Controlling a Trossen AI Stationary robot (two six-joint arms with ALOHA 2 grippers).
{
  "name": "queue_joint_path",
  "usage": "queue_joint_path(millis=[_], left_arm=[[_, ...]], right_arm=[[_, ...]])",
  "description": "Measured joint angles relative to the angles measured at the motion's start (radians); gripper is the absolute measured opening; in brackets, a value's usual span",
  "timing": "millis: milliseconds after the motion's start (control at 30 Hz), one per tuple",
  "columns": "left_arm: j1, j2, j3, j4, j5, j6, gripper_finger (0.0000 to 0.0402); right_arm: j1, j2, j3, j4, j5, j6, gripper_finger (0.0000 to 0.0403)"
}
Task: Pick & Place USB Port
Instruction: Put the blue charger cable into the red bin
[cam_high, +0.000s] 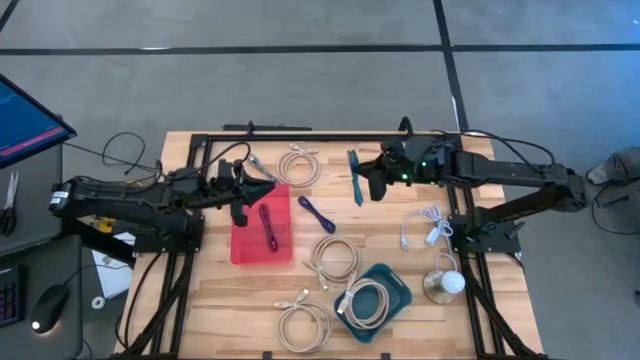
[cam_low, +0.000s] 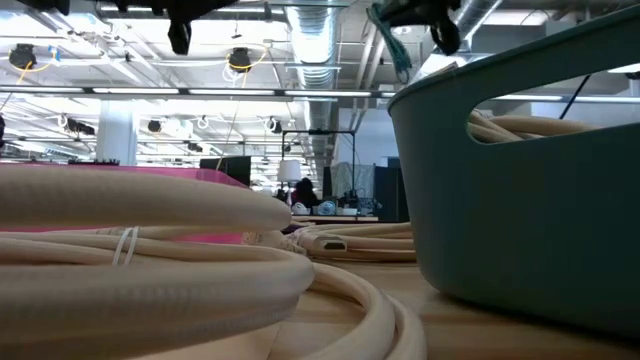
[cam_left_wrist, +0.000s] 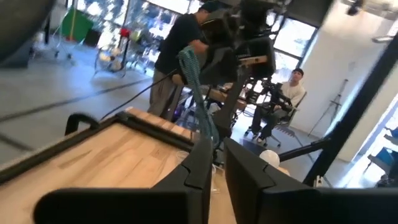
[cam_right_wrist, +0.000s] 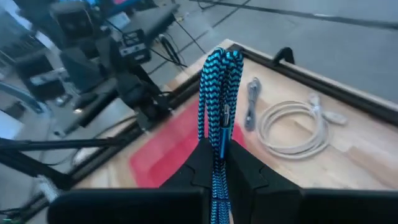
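right fingers (cam_right_wrist: 217, 163): clamped on blue braided cable (cam_right_wrist: 217, 93), aloft
left fingers (cam_left_wrist: 214, 165): slightly parted, empty, above red tray (cam_high: 262, 247)
risk: cable loop snags or slips during carry

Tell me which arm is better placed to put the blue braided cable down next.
The right. Its end effector is shut on the blue braided cable, held above the table. The left end effector holds nothing, above the red tray.

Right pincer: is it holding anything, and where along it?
Yes. The right pincer is shut on the blue braided cable, gripping the folded bundle partway along, with the looped end standing up beyond the fingers.
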Motion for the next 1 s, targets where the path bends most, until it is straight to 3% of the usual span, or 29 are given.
queue_joint_path(millis=[333, 667, 1000], left_arm=[[0.070, 0.077, 0.000, 0.019, 0.081, -0.122, 0.0123], [0.073, 0.127, 0.000, 0.114, 0.175, -0.148, 0.0163], [0.073, 0.176, 0.000, 0.135, 0.177, -0.199, 0.0176]], right_arm=[[0.031, 0.139, 0.000, 0.262, -0.059, -0.052, 0.0010], [0.042, 0.270, 0.002, 0.495, -0.096, -0.047, 0.0010], [0.049, 0.425, 0.212, 0.470, -0.129, -0.079, 0.0010]])
